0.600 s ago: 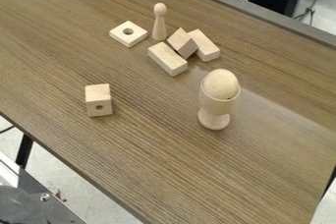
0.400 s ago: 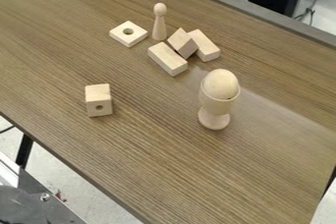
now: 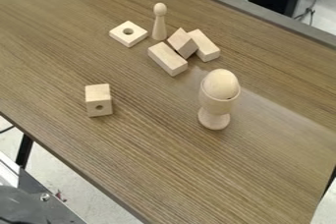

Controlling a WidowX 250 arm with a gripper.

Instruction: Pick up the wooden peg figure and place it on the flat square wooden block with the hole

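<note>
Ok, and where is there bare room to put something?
Bare tabletop lies between the cube and the egg cup, and in front of both. It is crowded behind, around the three blocks, peg and holed tile.

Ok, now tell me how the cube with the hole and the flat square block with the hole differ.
The cube is thick and blocky, while the flat square block is a thin slab. The cube's visible hole is in a side face; the flat square block's opens upward. The cube's hole also looks smaller than the flat square block's. Both are pale wood and rest on the table.
</note>
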